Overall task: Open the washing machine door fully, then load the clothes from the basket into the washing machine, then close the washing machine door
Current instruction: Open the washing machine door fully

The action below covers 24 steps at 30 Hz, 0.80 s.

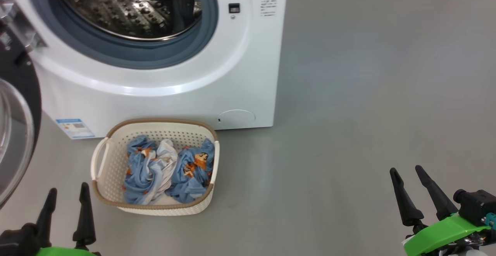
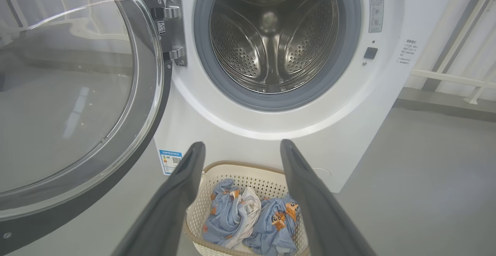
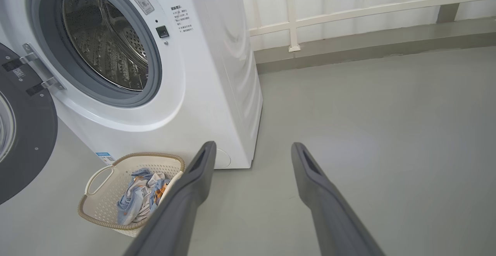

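The light blue printed garments with one white piece lie crumpled in the cream perforated plastic basket on the floor before the white front-loading washing machine. Soft and light, they should bunch easily; a raised fold atop the heap looks the best hold. The left gripper and right gripper both stand spread wide, empty.

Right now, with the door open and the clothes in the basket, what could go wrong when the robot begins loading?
The washing machine door stands open close to the left gripper; that arm, rising toward the steel drum, might clip it.
The clothes lie tangled in the basket; one grab may lift several, and a trailing piece could fall on the floor or catch on the grey gasket.
The basket looks light; a deep grab might drag it.
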### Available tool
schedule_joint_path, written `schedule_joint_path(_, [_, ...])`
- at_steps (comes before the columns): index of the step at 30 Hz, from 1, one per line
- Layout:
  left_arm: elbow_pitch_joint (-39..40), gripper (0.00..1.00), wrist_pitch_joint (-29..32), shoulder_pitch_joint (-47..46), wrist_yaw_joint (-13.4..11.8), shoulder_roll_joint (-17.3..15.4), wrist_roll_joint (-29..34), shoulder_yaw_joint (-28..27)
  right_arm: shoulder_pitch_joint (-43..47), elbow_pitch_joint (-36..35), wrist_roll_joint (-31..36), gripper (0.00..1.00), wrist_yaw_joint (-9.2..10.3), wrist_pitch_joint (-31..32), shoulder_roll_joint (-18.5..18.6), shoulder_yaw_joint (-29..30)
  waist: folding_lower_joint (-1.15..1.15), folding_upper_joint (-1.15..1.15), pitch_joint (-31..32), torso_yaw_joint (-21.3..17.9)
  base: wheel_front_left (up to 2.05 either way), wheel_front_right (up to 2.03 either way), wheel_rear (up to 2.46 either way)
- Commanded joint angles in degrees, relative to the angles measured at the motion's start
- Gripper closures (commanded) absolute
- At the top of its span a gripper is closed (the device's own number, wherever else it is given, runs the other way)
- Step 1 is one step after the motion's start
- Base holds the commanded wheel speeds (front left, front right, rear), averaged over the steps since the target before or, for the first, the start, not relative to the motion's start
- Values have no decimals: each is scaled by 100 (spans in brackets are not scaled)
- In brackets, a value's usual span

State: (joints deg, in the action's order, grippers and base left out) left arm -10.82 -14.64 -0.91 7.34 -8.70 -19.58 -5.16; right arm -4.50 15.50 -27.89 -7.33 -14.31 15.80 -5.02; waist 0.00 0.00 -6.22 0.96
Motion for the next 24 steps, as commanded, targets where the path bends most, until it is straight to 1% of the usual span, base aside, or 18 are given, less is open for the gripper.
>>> schedule_joint_path(1, [113, 0, -36, -53, 14, -167, -41, -141, 22, -149, -4, 0, -16, -69, 51, -89, 0, 0, 2, -179, 0, 0, 0])
schedule_joint_path(11, [50, 0, -36, -35, 14, -283, -187, 132, 46, -186, -9, 0, -16, -69, 13, 7, 0, 0, 23, -496, 0, 0, 0])
schedule_joint_path(24, [136, 0, -36, -76, 14, -375, -154, 228, 57, -216, 17, 0, -16, -69, -49, 114, 0, 0, -44, -597, 0, 0, 0])
